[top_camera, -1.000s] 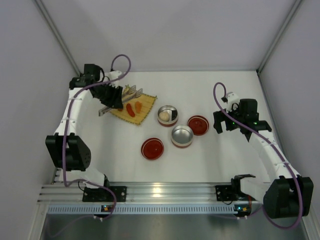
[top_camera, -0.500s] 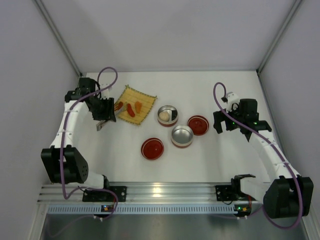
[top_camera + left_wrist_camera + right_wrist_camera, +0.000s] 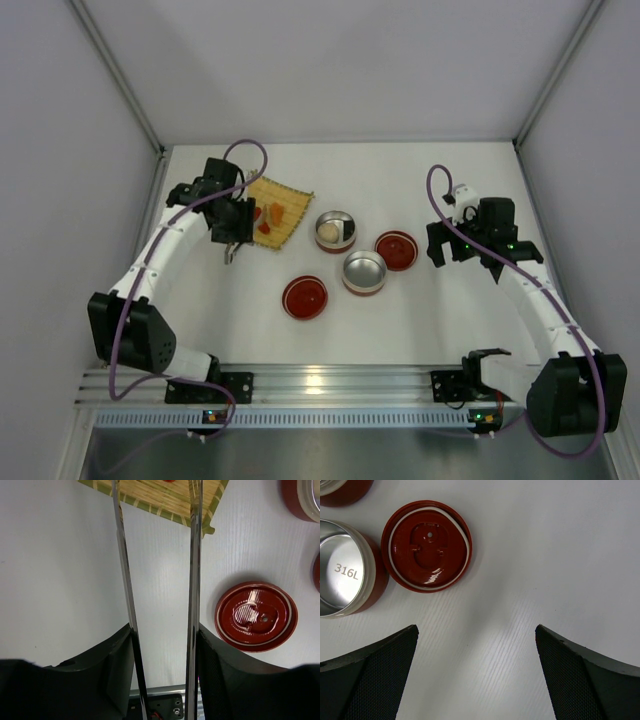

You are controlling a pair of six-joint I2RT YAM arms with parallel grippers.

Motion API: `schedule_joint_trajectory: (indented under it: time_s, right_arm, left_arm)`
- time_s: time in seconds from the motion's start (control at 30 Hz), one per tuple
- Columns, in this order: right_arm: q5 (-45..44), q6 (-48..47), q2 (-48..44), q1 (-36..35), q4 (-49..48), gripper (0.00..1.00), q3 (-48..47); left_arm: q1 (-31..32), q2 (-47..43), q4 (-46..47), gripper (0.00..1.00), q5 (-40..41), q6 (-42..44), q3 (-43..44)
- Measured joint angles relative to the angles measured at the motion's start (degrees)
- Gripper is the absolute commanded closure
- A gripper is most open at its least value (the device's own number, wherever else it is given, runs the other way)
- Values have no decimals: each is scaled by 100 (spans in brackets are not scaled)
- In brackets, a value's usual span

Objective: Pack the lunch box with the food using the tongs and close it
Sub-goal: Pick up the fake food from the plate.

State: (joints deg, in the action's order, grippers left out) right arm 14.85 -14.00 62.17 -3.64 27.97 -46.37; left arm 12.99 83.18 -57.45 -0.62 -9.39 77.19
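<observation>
Top external view: nearest the worktop's front edge lies a red lid, then an empty steel container and a second lid. Beside these, the right gripper hangs spread wide, holding nothing. Farther back, a second container holds white food. Toward the far-left corner, the left gripper, partly closed, clamps the tongs, which reach over the yellow mat bearing red and orange pieces.
</observation>
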Motion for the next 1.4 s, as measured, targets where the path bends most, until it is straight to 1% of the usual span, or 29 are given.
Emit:
schedule_joint_trajectory:
  time_s: [0.2,0.4,0.8,1.13,1.4]
  right_arm:
    - [0,0,0,0,-2,1,0]
    - [0,0,0,0,0,1,0]
    - [0,0,0,0,0,1,0]
    - [-2,-17,0,0,0,1,0]
    - [-2,-55,0,0,0,1,0]
  left_arm:
    - [48,142,98,49,420,-396,0]
    - [256,278,190,50,713,-570,61]
    - [345,791,260,50,741,-723,170]
    - [404,1198,293,50,708,-802,466]
    - [404,1300,297,50,756,-848,498]
